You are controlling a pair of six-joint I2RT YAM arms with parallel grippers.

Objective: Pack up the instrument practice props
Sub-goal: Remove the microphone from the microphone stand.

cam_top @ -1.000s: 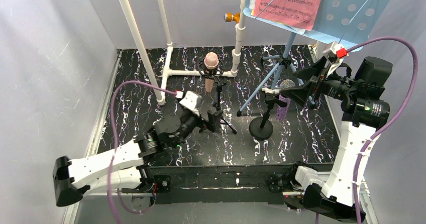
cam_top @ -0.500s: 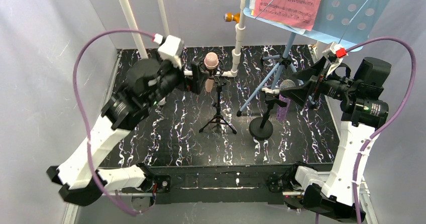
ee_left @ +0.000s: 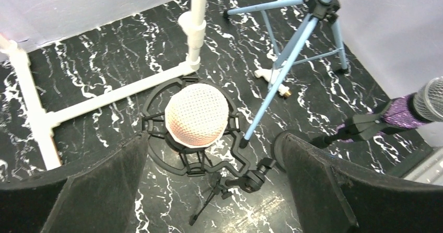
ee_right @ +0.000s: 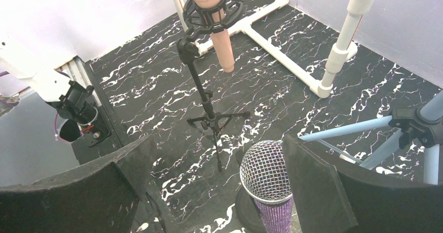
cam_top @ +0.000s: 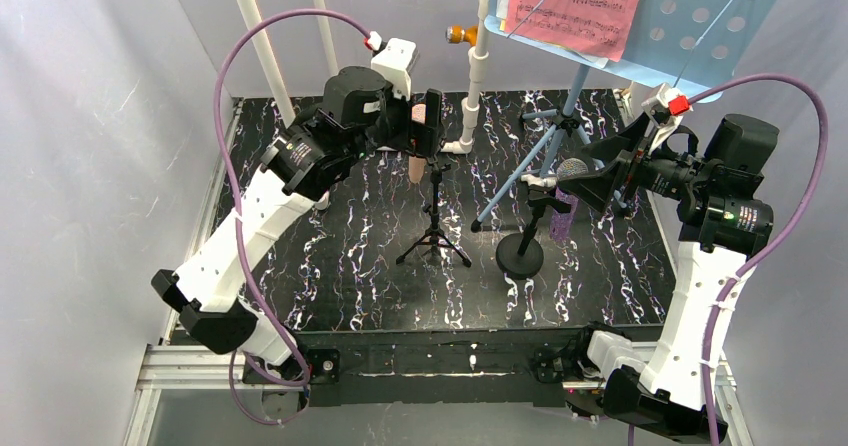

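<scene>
Pink microphone (ee_left: 197,114) sits below and between the left fingers (ee_left: 94,191), spread wide and empty; best descend straight, closing squarely on its head.

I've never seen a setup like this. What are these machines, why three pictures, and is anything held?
Two robot arms are bolted at the table's near edge, each ending in a two-finger gripper. The wide picture comes from a fixed camera above; the other two come from cameras on each wrist, where the dark slabs are gripper fingers. On the table stand a pink microphone on a tripod mount, a glittery purple microphone on a round-base mount, a light-blue music rack with a pink sheet-music page, and a white pipe frame. The left gripper hangs open over the pink microphone; the right gripper is open at the purple one. Nothing is held.
</scene>
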